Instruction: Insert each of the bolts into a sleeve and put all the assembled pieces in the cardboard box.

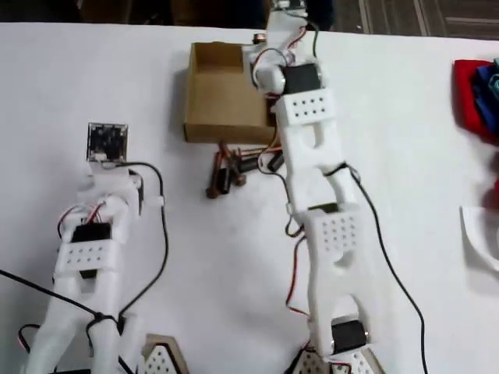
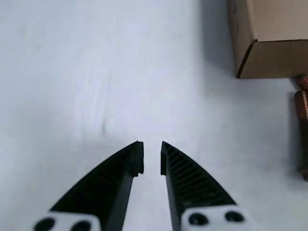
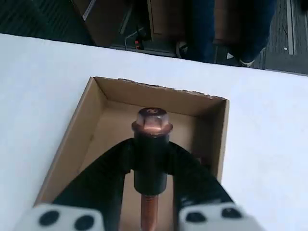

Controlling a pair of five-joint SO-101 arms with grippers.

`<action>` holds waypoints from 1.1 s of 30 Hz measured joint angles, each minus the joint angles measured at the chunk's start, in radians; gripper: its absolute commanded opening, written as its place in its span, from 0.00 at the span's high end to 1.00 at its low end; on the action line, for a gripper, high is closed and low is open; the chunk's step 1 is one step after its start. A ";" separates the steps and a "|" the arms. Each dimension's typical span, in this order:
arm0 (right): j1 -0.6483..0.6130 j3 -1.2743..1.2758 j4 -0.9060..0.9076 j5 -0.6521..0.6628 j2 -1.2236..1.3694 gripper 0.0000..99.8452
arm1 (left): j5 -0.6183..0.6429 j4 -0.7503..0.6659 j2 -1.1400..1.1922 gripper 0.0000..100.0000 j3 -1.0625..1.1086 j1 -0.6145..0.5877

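My right gripper (image 3: 150,156) is shut on an assembled piece, a copper bolt (image 3: 152,121) standing in a black sleeve (image 3: 150,168). It hangs over the open cardboard box (image 3: 86,120), bolt head towards the box's far wall. In the high view this gripper (image 1: 263,53) is at the right side of the box (image 1: 222,93). Loose copper bolts and dark sleeves (image 1: 228,170) lie in a heap just in front of the box. My left gripper (image 2: 151,158) stands open a little over bare table, well left of the heap, with nothing between its fingers.
The box corner (image 2: 269,43) and copper bolts (image 2: 301,103) lie off to one side of the left gripper. Red and blue cloth (image 1: 477,89) and a white object (image 1: 479,234) sit at the table's right edge. The far table edge runs just behind the box.
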 measured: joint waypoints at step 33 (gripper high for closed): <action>0.000 -0.114 -0.058 0.000 0.364 0.98 | -0.002 -0.127 0.000 0.92 0.086 -0.002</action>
